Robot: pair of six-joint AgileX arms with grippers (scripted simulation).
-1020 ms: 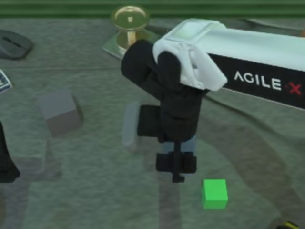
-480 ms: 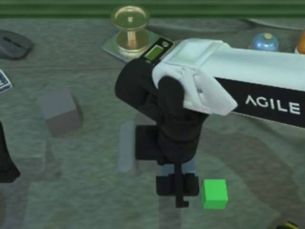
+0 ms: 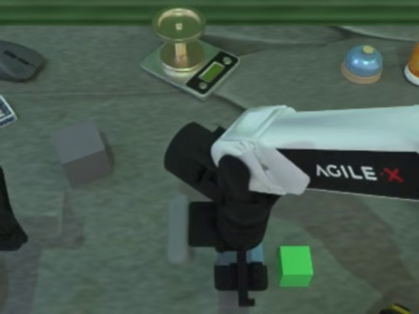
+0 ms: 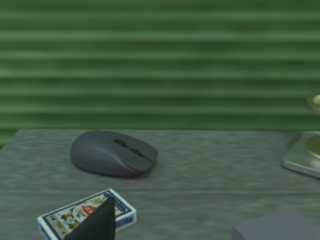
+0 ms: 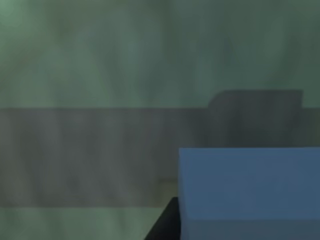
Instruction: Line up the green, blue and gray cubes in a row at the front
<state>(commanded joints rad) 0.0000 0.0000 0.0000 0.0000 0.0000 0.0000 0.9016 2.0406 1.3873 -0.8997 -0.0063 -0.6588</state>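
My left gripper (image 3: 8, 226) sits parked at the table's left edge, and I cannot tell how its fingers stand. Just inward of it the gray cube (image 3: 80, 152) waits on the cloth, well back from the front and not yet part of any row. Moving right, my right gripper (image 3: 241, 278) hangs low near the front edge, clenched on the blue cube (image 5: 250, 192), which the top view shows only as a sliver under the wrist. Just to its right sits the green cube (image 3: 295, 265), already at the front. To do this step well, I judge I should lower the blue cube straight down, faces square to the green one's, leaving a narrow gap so I don't nudge it. I should let go only once it rests flat, then lift straight up.
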